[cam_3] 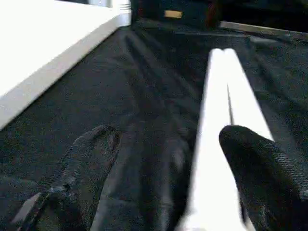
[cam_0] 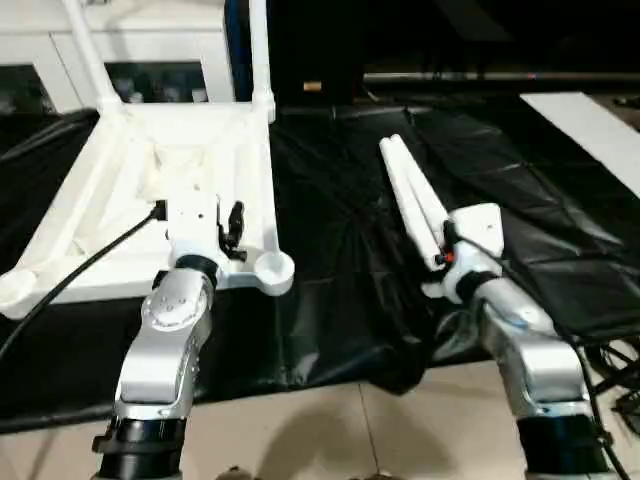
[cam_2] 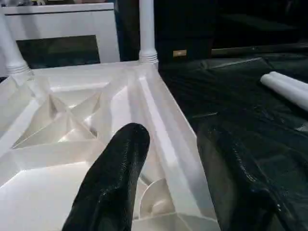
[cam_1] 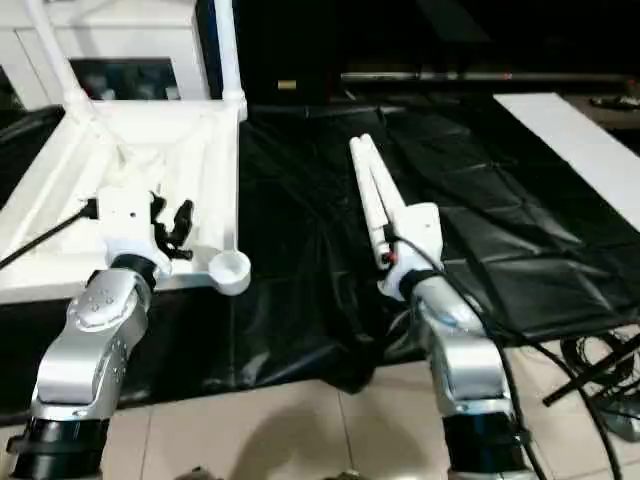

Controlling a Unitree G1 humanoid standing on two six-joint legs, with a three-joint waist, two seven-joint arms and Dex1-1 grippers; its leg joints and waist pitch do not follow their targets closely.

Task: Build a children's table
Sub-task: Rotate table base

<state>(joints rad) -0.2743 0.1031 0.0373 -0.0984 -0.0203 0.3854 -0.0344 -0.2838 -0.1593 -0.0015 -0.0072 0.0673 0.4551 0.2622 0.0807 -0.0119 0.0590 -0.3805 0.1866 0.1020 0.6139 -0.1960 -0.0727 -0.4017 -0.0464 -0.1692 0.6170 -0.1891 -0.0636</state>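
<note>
On the black cloth-covered work table (cam_0: 340, 260), wrinkled and draped to a tiled floor (cam_0: 330, 430), the white tabletop (cam_0: 120, 190) is laid upside down, ribbed underside showing. White cabinets (cam_0: 110, 50) are seen beyond the tabletop, and a white board (cam_0: 590, 130) lies far to its right. Cables (cam_0: 610, 370) hang beside the right forearm. The left gripper (cam_2: 168, 187) is held over the tabletop's near right corner socket (cam_0: 272, 268), fingers (cam_2: 113, 183) apart, gripping nothing. The right gripper (cam_3: 168, 183) is half open above the near end of two loose legs (cam_0: 415, 200) lying together right of the tabletop; no clamping is seen. Two more legs (cam_0: 260, 55) stand upright in the tabletop's far corners.
</note>
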